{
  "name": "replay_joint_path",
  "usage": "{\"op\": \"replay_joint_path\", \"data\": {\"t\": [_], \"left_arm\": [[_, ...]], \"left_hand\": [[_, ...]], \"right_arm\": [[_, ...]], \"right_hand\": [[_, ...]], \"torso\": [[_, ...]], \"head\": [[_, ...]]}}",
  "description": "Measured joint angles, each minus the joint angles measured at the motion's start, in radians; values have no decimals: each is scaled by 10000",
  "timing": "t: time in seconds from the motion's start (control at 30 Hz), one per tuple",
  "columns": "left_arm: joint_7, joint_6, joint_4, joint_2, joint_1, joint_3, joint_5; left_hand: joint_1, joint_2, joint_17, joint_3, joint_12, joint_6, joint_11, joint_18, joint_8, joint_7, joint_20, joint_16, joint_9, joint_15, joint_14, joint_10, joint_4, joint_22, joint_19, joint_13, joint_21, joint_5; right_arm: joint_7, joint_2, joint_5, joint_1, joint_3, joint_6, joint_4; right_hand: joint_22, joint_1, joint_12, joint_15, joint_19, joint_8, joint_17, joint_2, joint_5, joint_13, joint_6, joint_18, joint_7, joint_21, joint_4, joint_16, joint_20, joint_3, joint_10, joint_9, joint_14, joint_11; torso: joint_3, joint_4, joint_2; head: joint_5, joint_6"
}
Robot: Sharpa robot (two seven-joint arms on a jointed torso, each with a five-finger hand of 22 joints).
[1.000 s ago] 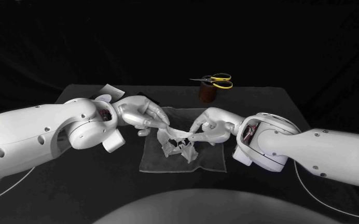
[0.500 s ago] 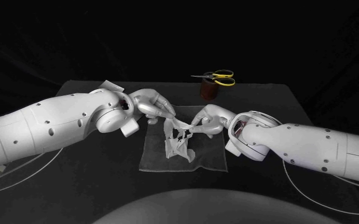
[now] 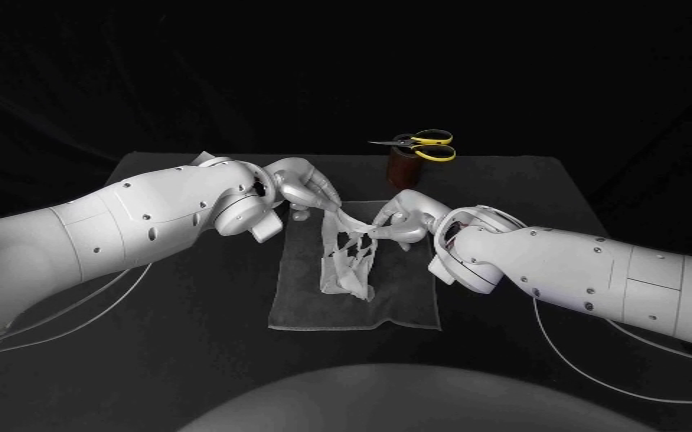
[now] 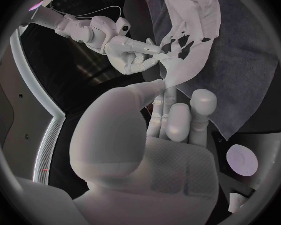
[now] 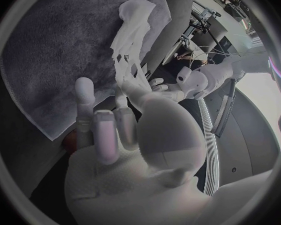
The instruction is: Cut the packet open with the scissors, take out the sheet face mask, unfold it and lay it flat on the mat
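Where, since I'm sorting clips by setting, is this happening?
Probably a robotics lab or test studio: a black table before a black backdrop, the robot's left hand and right hand holding a sheet face mask over a grey mat, and scissors lying across the top of a brown holder.

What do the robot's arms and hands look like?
The left arm and right arm are fat, smooth white shells with small dark dots. A thin white cable trails under each. The left robot hand and right robot hand are shiny silver, with rounded fingers.
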Motion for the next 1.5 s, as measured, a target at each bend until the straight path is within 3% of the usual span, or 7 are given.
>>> {"op": "replay_joint_path", "data": {"t": [0.4, 0.83, 1.0, 1.13, 1.2, 1.3, 1.5], "left_arm": [[-127, 84, -1022, 688, 10, 19, -296], [-163, 50, -1969, 1439, 47, 34, -434], [-163, -57, -2296, 1667, 47, 37, -463], [-160, -141, -2482, 1791, 50, 39, -495], [-160, -153, -2543, 1834, 51, 39, -507], [-206, -151, -2602, 1876, 51, 39, -523], [-424, -95, -2619, 1874, 52, 37, -612]], "left_hand": [[0, -1, -14, 1, 0, -3, 0, 0, -17, -3, 0, -2, 52, 0, 0, 0, 1, -23, 0, -1, 0, 0], [-14, -14, 99, 59, 0, -19, 1, 0, -17, -17, 0, -3, 54, 0, 0, -1, 4, -31, 0, -1, -38, -1], [-14, -14, 194, 59, -40, -56, 1, 0, -17, 17, 0, -3, 57, 0, 0, -1, 4, -43, 0, 10, -38, -1], [-15, -14, 171, 58, -48, -56, 21, 0, -18, 16, 12, -3, 60, 0, 0, -21, 4, -71, -19, 10, -59, -1], [-16, -12, 102, 58, -48, -65, 37, 0, -18, 24, -6, -3, 61, 0, 0, -37, 4, -115, -75, 10, -107, -1], [-57, 28, -154, 9, -143, -231, 107, -2, -134, 126, 47, -4, 630, 108, -108, -219, -46, -297, -310, 10, -303, -1], [-57, 29, -286, -240, -143, -321, 148, -4, -261, 215, 123, -4, 907, 124, -199, -320, -173, -404, -414, 40, -393, 1]], "right_arm": [[31, 603, 124, 210, 55, 208, -1250], [-170, 1086, -227, 407, 68, 1376, -2112], [-291, 1147, -368, 421, 69, 1724, -2276], [-345, 1171, -409, 433, 68, 1841, -2312], [-363, 1170, -411, 433, 67, 1847, -2312], [-371, 1150, -400, 433, 66, 1771, -2293], [-371, 1081, -292, 433, 65, 1340, -2227]], "right_hand": [[-55, 2, 0, 0, 0, 0, 5, 2, -21, -5, -16, -8, -16, -86, 1, -2, 0, 57, -1, 0, 0, 1], [-175, 15, -197, 0, -143, 0, -4, 15, 4, 0, -19, -41, -18, -265, 38, -40, -43, 93, -18, 0, 0, 18], [-297, 9, -484, 0, -238, 119, -4, 9, 5, 24, -233, 84, 28, -457, 85, -162, -17, 133, -18, 6, 0, 19], [-350, -187, -895, 55, -327, -16, -156, -186, 77, -212, -571, 84, 184, -571, 269, -356, 72, 33, -129, 390, -55, 130], [-394, -335, -1501, 157, -426, -169, -722, -335, 80, -770, -767, 84, 301, -677, 400, -645, 157, -77, -426, 296, -347, 235], [-487, -570, -2356, 321, -596, -463, -1469, -569, 58, -1621, -1199, 84, 522, -877, 539, -1048, 270, -355, -909, 114, -778, 435], [-573, -774, -2649, 466, -686, -668, -1757, -773, 58, -1937, -1536, 81, 716, -1016, 742, -1189, 361, -668, -1095, -13, -933, 593]], "torso": [[17, 11, 144], [22, 10, 292], [23, -1, 308], [25, -1, 308], [25, -1, 308], [26, -1, 309], [23, -1, 313]], "head": [[-45, 0], [-115, -1], [-115, -1], [-123, -1], [-130, -1], [-138, -1], [-151, -1]]}}
